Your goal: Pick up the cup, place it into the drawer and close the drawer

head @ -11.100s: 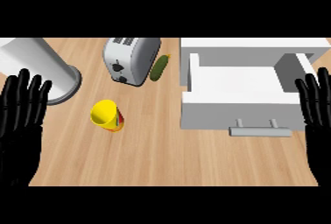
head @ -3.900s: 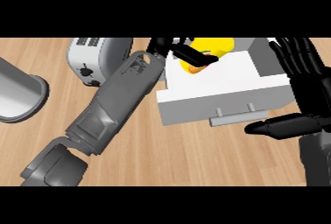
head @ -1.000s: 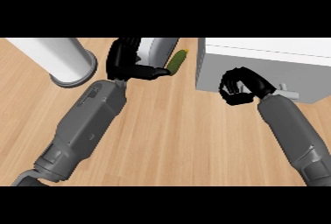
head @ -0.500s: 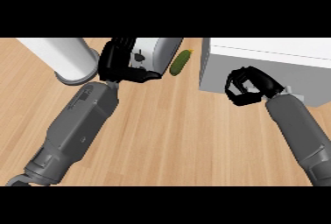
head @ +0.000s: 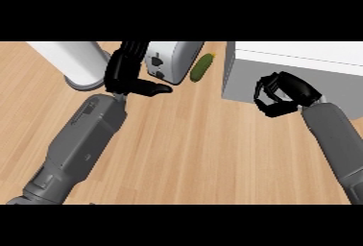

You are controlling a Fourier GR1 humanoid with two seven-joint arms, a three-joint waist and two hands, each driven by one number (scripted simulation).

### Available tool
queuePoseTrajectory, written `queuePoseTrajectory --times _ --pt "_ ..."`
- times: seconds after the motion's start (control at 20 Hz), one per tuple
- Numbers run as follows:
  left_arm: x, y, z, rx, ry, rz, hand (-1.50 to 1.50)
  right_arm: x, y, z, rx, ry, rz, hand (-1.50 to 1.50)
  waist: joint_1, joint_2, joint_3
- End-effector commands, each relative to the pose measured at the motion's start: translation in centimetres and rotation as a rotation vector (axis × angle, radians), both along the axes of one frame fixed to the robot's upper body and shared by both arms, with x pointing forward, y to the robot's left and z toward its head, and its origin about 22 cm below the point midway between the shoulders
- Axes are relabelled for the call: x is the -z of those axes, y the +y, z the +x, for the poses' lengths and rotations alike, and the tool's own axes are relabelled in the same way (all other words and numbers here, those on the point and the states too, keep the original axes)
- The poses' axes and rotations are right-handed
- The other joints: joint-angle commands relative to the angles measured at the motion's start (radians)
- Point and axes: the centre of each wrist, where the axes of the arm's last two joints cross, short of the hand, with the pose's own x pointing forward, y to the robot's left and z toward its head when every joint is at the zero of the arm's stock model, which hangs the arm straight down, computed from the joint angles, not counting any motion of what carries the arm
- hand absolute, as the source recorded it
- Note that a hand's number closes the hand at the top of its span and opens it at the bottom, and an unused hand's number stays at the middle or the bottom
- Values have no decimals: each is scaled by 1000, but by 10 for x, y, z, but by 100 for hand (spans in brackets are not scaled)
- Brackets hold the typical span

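Observation:
The yellow cup shows nowhere in the head view. The white drawer unit (head: 297,60) stands at the upper right, its grey front (head: 241,79) flush with the box. My right hand (head: 282,93) hovers just before that front with its fingers curled; I see nothing inside them, and the drawer's handle is hidden behind the hand. My left hand (head: 129,72) is up at the left of centre, fingers straight, thumb sticking out to the right, next to the toaster.
A silver toaster (head: 172,58) stands at the top centre with a green cucumber (head: 203,67) lying to its right. A white cylinder (head: 77,61) rises at the upper left. Bare wooden counter (head: 205,153) lies between my forearms.
The drawer unit and my curled right hand have shifted slightly right in view. My left hand sank a little toward the counter beside the toaster.

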Motion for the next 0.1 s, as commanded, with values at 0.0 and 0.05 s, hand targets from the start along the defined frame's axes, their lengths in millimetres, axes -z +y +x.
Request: queuePoseTrajectory --times 0.0,0.05 --pt "3 3 -2 5 8 -13 -150 -87 -28 30 208 -222 -55 150 40 16 -13" --pt "6 4 -4 14 13 -15 -150 -88 -29 29 218 -215 -62 150 38 11 -14"
